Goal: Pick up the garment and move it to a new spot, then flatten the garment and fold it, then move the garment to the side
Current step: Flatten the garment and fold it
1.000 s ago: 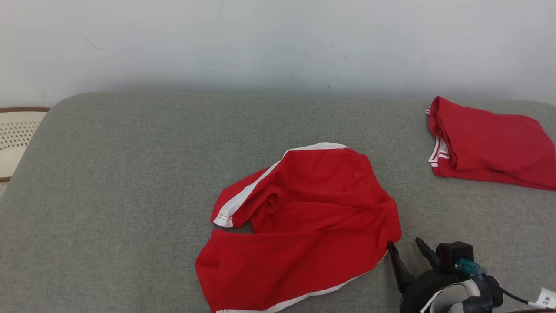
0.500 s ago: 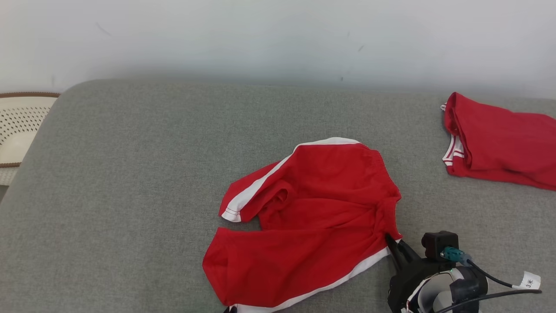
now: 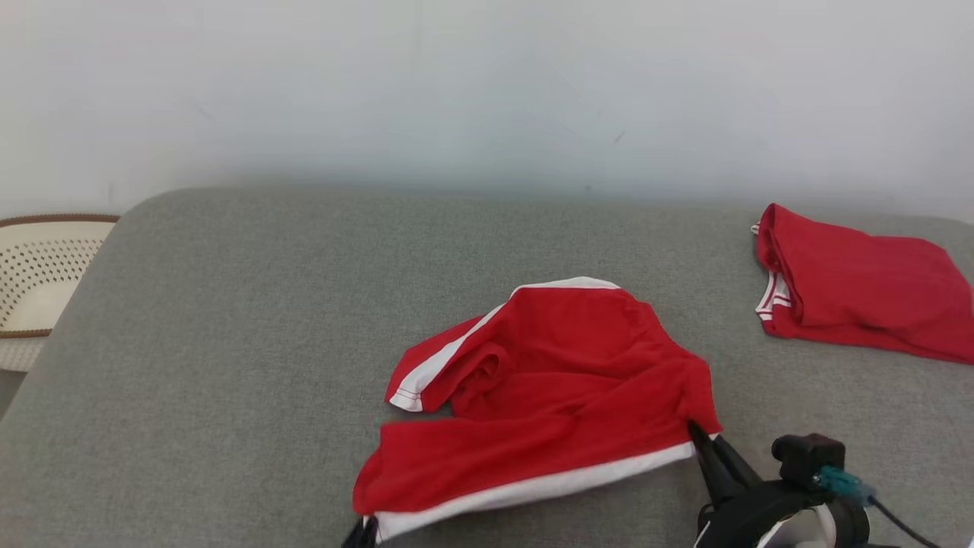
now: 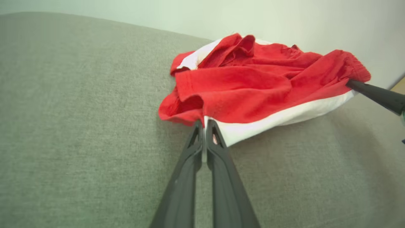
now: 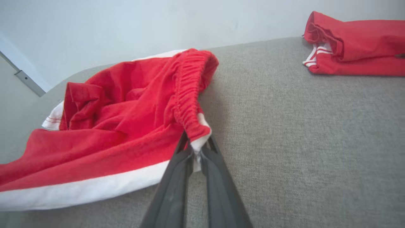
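Now, with my left gripper (image 4: 204, 124) clamped on the white-striped hem corner and my right gripper (image 5: 195, 144) pinching the waistband end of the red shorts (image 3: 563, 380) crumpled on the grey cushion (image 3: 228, 342), I'd raise both hands together, level and taut, so neither corner slips.

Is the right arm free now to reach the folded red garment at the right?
Probably not yet: the right gripper is shut on the shorts, though nothing lies between it and the folded garment.
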You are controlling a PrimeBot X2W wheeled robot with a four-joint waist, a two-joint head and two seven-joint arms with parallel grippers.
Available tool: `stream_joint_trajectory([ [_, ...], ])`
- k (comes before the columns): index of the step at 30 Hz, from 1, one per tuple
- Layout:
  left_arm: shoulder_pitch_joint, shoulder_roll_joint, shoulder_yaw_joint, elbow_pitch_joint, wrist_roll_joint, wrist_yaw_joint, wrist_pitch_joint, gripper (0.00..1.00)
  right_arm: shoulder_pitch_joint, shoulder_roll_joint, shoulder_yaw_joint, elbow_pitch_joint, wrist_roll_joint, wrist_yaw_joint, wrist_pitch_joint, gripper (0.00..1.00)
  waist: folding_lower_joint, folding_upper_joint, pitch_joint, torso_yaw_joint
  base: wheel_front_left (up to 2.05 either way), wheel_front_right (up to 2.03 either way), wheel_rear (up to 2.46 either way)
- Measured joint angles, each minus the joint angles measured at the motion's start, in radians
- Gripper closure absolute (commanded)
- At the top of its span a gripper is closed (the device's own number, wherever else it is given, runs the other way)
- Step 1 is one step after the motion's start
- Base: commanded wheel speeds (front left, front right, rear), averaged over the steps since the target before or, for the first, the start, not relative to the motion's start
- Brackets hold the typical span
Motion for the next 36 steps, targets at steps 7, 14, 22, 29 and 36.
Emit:
stream_joint_trajectory([
  [7,-0.09,0.085,0.02,-0.178,0.022,-0.01,0.085,1.0,0.012,-0.044,-0.019,-0.242,0.089,0.0,0.112,1.0,0.0,0.0,-0.01,-0.022,0.0,0.0,0.0],
  [14,-0.354,0.163,0.025,-0.197,0.043,-0.063,0.213,1.0,-0.156,-0.024,-0.052,-0.277,0.084,0.0,0.246,1.0,0.0,0.0,0.015,-0.05,0.0,0.0,0.0],
  [22,-0.824,0.219,0.004,-0.021,-0.015,-0.102,0.303,1.0,-0.598,0.072,-0.13,-0.085,0.179,0.0,0.401,1.0,0.0001,0.0001,0.122,-0.074,0.0,0.0,0.0],
  [29,-1.243,0.216,-0.072,0.203,-0.096,-0.106,0.289,1.0,-1.006,0.118,-0.241,0.159,0.221,0.0,0.431,1.0,0.0004,0.0002,0.252,-0.077,0.0,0.0,0.0],
  [36,-1.548,0.208,-0.145,0.402,-0.114,-0.106,0.223,1.0,-1.276,0.16,-0.316,0.384,0.207,0.0,0.373,1.0,0.0004,0.0002,0.353,-0.078,0.0,0.0,0.0],
])
